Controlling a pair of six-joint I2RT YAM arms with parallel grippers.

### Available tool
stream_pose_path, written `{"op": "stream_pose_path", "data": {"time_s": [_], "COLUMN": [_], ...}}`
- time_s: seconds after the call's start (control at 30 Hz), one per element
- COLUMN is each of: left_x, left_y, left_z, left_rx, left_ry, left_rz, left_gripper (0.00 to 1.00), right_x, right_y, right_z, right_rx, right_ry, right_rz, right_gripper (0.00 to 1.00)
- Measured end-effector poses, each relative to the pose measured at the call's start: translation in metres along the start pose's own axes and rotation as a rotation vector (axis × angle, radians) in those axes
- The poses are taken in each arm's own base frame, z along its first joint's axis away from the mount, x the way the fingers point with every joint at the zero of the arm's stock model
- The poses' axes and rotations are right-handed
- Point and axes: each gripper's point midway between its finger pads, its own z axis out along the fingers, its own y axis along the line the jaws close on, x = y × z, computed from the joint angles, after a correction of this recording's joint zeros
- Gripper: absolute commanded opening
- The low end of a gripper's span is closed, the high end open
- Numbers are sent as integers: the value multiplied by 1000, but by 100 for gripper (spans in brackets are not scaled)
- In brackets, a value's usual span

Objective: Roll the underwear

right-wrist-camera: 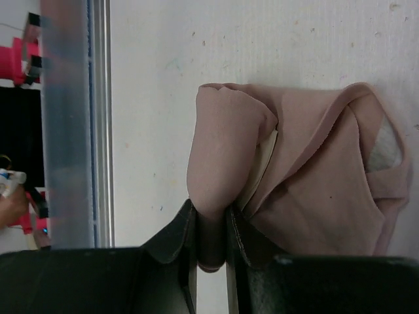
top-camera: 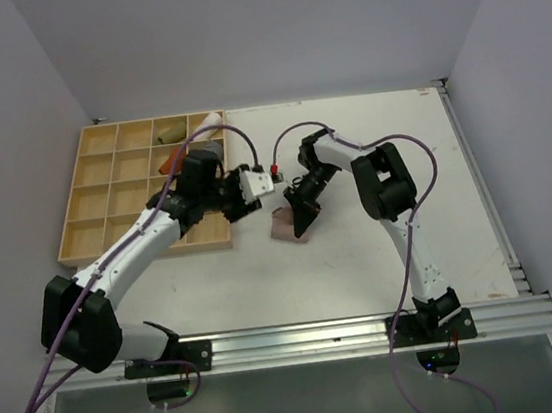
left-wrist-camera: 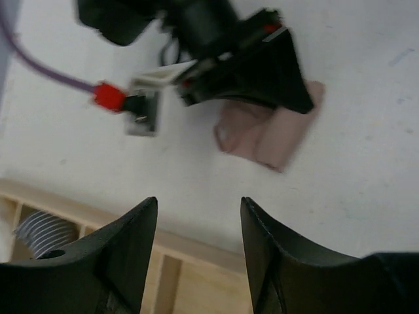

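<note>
On your white desk [top-camera: 363, 256], right of the wooden tray [top-camera: 104, 202], the pale pink underwear [right-wrist-camera: 314, 176] lies partly folded. Your right pincer [right-wrist-camera: 211, 226] is squeezed narrow on a rolled-up fold at the garment's edge, with cloth pressed between both fingers. Your left pincer [left-wrist-camera: 198, 222] hangs spread wide, holding nothing, by the tray's edge. It is near the garment but apart from it.

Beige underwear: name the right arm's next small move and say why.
Probably carry the pinched edge a little way over the flat part. The right pincer is shut on a raised fold of the underwear, while the rest lies spread on the table; the left pincer hangs open, apart from it.
</note>
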Motion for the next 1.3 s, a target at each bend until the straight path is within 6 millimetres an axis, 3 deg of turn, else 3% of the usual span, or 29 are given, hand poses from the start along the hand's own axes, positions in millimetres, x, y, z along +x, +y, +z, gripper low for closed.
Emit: {"op": "stream_pose_path", "data": {"time_s": [0.13, 0.2, 0.27, 0.57, 0.67, 0.7, 0.73, 0.77, 0.9, 1.03, 1.17, 1.3], "left_x": [21, 32, 37, 56, 71, 72, 71, 70, 67, 66, 64, 59], "left_y": [-96, -127, -142, -150, -156, -156, -155, -153, -151, -153, -159, -177], "left_z": [32, 45, 57, 94, 107, 111, 113, 115, 117, 116, 117, 114], "left_rx": [208, 276, 317, 350, 379, 377, 376, 371, 401, 446, 482, 550], "left_ry": [41, 63, 74, 84, 109, 103, 100, 98, 116, 146, 179, 178], "left_rz": [120, 171, 210, 339, 365, 381, 390, 402, 422, 416, 375, 281], "left_gripper": [59, 60, 60, 59, 55, 48, 44, 40, 18, 11, 16, 20], "right_x": [-1, -1, -1, 1, 1, 1, 1, 2, 2, 1, -4, -19], "right_y": [2, 3, 5, 10, 10, 10, 10, 10, 10, 4, -12, -51], "right_z": [5, 8, 11, 16, 16, 16, 16, 16, 15, 5, -22, -85], "right_rx": [-52, -73, -92, -134, -136, -136, -136, -136, -130, -79, 25, 228], "right_ry": [-28, -37, -46, -65, -66, -66, -66, -66, -58, -15, -5, -82], "right_rz": [94, 140, 177, 242, 244, 245, 246, 247, 245, 223, 154, 47], "right_gripper": [0, 0, 0, 0, 0, 0, 2, 12, 28, 39, 41, 45]}}
